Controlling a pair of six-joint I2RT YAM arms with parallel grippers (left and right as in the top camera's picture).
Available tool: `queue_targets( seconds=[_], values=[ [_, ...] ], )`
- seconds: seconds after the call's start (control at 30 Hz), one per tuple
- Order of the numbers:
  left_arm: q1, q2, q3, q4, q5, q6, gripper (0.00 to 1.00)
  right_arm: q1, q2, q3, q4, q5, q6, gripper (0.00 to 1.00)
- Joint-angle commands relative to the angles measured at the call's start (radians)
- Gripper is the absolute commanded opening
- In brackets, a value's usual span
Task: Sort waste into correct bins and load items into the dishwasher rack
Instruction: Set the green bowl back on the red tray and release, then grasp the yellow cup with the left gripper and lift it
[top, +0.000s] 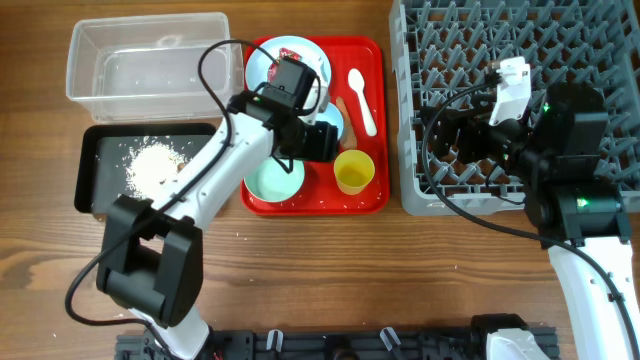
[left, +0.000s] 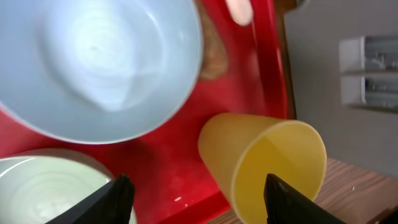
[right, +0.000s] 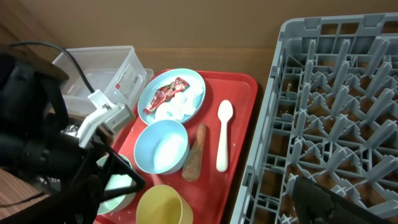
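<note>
The left gripper (left: 200, 198) hangs over the red tray (top: 378, 60) with its fingers apart, and the yellow cup (left: 264, 165) stands on the tray just below. The right gripper (top: 455, 128) is wide apart over the grey dishwasher rack (top: 600, 50). White crumbs (top: 152, 165) lie in the black tray (top: 100, 195).

The left arm (top: 210, 180) rises from the lower left of the overhead view and bends toward the centre, its left gripper (top: 326, 142) aimed right with fingers (left: 112, 199) spread apart, nothing between them. The right arm (top: 575, 215) stands at the right edge, its right gripper (top: 445, 135) reaching left, jaws wide
</note>
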Motion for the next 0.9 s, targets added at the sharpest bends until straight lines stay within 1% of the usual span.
queue_targets(
  seconds=[0.0,0.1,0.13,0.23,0.3,0.37,0.43,0.47,0.53,0.67,0.73,0.8,0.87],
  values=[
    [-0.047,0.041,0.018,0.006,0.023,0.071,0.66,-0.001,0.007,0.023,0.002,0.01,0.013,1.0],
    [-0.068,0.069,0.018,0.009,0.023,0.071,0.62,-0.001,0.007,0.023,0.002,0.01,0.013,1.0],
    [-0.076,0.084,0.018,0.009,0.023,0.071,0.52,-0.001,0.007,0.023,0.002,0.01,0.013,1.0],
    [-0.077,0.105,0.018,0.008,0.023,0.071,0.33,-0.001,0.007,0.023,0.001,0.01,0.013,1.0],
    [-0.076,0.109,0.018,0.009,0.022,0.067,0.17,-0.001,0.007,0.023,-0.001,0.01,0.013,1.0],
    [-0.073,0.108,0.018,0.014,0.022,0.04,0.04,-0.001,0.007,0.023,-0.001,0.01,0.013,1.0],
    [-0.071,0.1,0.02,0.018,0.032,-0.018,0.04,-0.001,0.007,0.023,-0.006,0.01,0.013,1.0],
    [-0.071,0.091,0.02,0.021,0.05,-0.028,0.04,-0.001,0.007,0.023,-0.011,0.01,0.013,1.0],
    [-0.068,0.07,0.02,0.024,0.087,-0.031,0.04,-0.001,0.007,0.023,-0.018,0.005,0.012,1.0],
    [-0.03,-0.007,0.02,0.024,0.206,-0.031,0.04,-0.001,0.008,0.023,-0.019,-0.019,0.004,1.0],
    [0.004,-0.038,0.02,0.024,0.268,-0.031,0.04,-0.001,0.014,0.023,-0.012,-0.071,-0.037,1.0],
    [0.057,-0.069,0.02,0.024,0.374,-0.024,0.04,-0.001,0.029,0.023,0.002,-0.16,-0.088,1.0],
    [0.122,-0.092,0.02,0.024,0.543,0.031,0.04,-0.001,0.061,0.023,0.03,-0.28,-0.138,1.0]
  ],
)
